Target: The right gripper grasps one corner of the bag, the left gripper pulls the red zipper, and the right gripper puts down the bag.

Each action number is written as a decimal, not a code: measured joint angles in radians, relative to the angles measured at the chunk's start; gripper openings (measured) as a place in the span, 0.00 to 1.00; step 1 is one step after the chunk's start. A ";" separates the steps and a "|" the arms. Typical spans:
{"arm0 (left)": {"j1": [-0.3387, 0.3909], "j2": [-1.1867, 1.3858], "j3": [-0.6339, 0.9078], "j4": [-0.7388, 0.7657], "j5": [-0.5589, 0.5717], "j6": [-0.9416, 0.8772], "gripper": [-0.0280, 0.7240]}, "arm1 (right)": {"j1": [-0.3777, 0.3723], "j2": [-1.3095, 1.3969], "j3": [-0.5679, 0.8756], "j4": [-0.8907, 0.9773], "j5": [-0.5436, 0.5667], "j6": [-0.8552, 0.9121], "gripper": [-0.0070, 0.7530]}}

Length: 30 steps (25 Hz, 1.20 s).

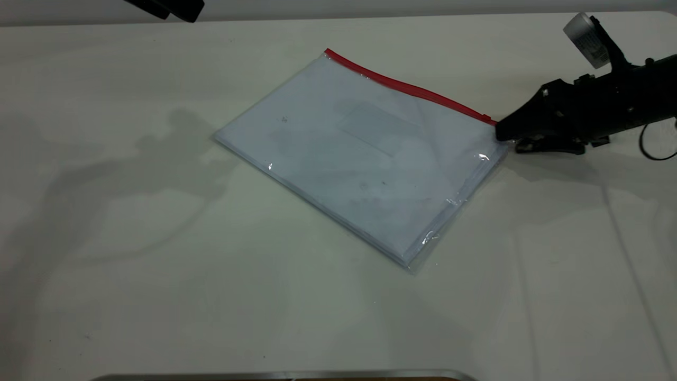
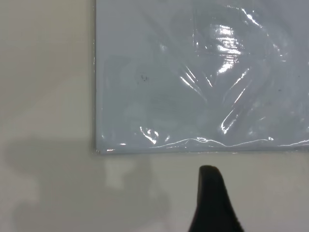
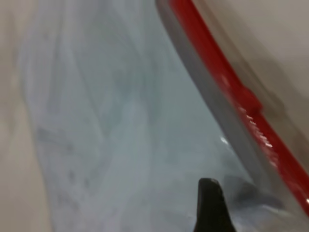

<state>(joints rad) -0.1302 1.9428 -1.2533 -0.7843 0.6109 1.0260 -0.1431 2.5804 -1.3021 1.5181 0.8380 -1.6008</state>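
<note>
The bag (image 1: 359, 153), a clear pouch with white sheets inside, lies flat on the table. The red zipper (image 1: 407, 87) runs along its far edge. In the right wrist view the zipper (image 3: 217, 72) has a small red slider tab (image 3: 248, 100). My right gripper (image 1: 502, 138) is at the bag's right corner (image 1: 494, 127), where the red strip ends. Its jaws stand apart, the upper tip over the corner. One finger (image 3: 208, 203) shows above the plastic. My left gripper (image 1: 169, 7) hangs at the far left edge, apart from the bag. Only one finger (image 2: 212, 198) shows, beside a bag edge (image 2: 203, 143).
The white table (image 1: 158, 264) surrounds the bag on all sides. A metal rim (image 1: 275, 375) runs along the near table edge. The right arm's cable (image 1: 648, 148) loops at the far right.
</note>
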 joint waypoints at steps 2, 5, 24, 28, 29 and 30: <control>0.000 0.000 0.000 0.000 0.000 0.000 0.76 | 0.011 0.012 0.000 0.033 0.018 -0.020 0.71; 0.000 0.000 0.000 0.000 0.000 0.000 0.76 | 0.029 0.020 0.000 0.061 0.031 -0.037 0.70; -0.027 0.001 0.000 0.000 0.000 0.196 0.76 | 0.087 0.019 -0.095 -0.035 0.265 -0.180 0.05; -0.071 0.004 0.000 0.000 0.000 0.271 0.76 | 0.167 -0.013 -0.147 -0.140 0.243 -0.153 0.05; -0.083 0.005 0.000 0.000 0.000 0.294 0.76 | 0.193 -0.025 -0.159 -0.169 0.228 -0.146 0.05; -0.094 0.007 0.000 0.000 -0.001 0.323 0.76 | 0.218 -0.039 -0.170 -0.194 0.211 -0.141 0.05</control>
<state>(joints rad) -0.2247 1.9500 -1.2533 -0.7843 0.6101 1.3494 0.0752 2.5412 -1.4720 1.3236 1.0486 -1.7422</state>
